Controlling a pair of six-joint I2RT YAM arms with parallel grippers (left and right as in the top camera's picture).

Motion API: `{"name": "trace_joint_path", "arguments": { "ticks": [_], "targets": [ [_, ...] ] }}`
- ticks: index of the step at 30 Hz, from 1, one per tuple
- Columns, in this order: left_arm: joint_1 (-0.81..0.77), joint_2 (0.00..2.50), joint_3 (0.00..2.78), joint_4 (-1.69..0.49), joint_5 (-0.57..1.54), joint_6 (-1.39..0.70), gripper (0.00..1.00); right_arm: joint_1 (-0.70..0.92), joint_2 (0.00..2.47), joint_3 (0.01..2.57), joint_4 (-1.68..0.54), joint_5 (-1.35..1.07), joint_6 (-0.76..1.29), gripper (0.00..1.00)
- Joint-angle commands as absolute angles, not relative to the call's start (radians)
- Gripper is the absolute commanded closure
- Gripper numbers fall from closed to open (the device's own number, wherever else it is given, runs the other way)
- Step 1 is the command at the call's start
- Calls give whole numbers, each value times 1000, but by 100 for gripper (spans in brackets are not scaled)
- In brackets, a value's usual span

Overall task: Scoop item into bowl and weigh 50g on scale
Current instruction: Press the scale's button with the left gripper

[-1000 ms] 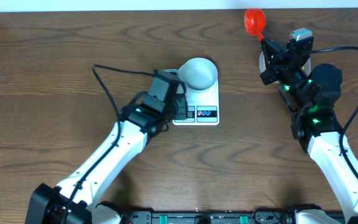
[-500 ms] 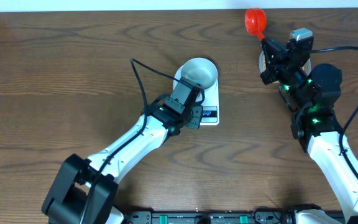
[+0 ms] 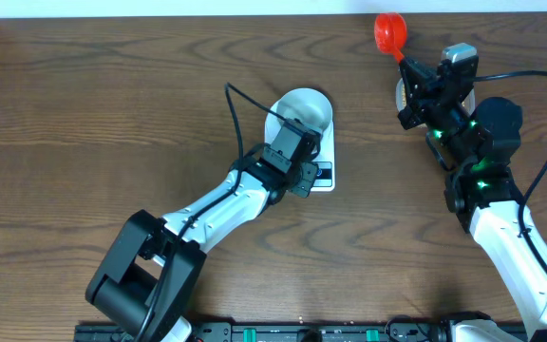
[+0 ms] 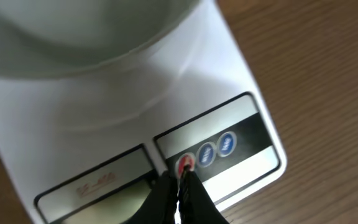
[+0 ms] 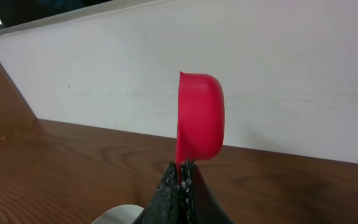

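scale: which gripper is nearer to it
Left. The left gripper hangs right over the scale, closed fingertips at its red button. The right gripper is far off to the scale's right, holding a red scoop.

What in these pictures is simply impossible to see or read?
- Reading on the flat white digital scale: overhead, the left arm covers the display; in the left wrist view it is blurred and cut by the bottom edge.
- Inside of the red plastic scoop: the right wrist view shows it side-on.
- Pale object under the right arm: overhead, the arm covers most of it.
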State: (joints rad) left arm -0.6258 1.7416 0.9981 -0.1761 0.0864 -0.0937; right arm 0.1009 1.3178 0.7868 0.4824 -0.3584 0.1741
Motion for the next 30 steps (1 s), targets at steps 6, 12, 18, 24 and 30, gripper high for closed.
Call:
{"name": "trace_joint_path", "arguments": {
  "ticks": [6, 12, 18, 24, 30],
  "targets": [
    [-635, 1752, 1019, -160, 75, -33, 93, 93, 1322, 808, 481, -345, 159, 99],
    [-648, 1782, 1019, -137, 75, 5, 93, 93, 1322, 808, 482, -346, 159, 99],
    [-654, 1792, 1019, -132, 75, 27, 93, 93, 1322, 808, 481, -346, 159, 99],
    [-654, 1792, 1019, -131, 74, 26, 93, 93, 1322, 808, 480, -346, 159, 99],
    [-654, 1795, 1019, -128, 74, 26, 93, 93, 1322, 808, 478, -346, 159, 99]
  ]
}}
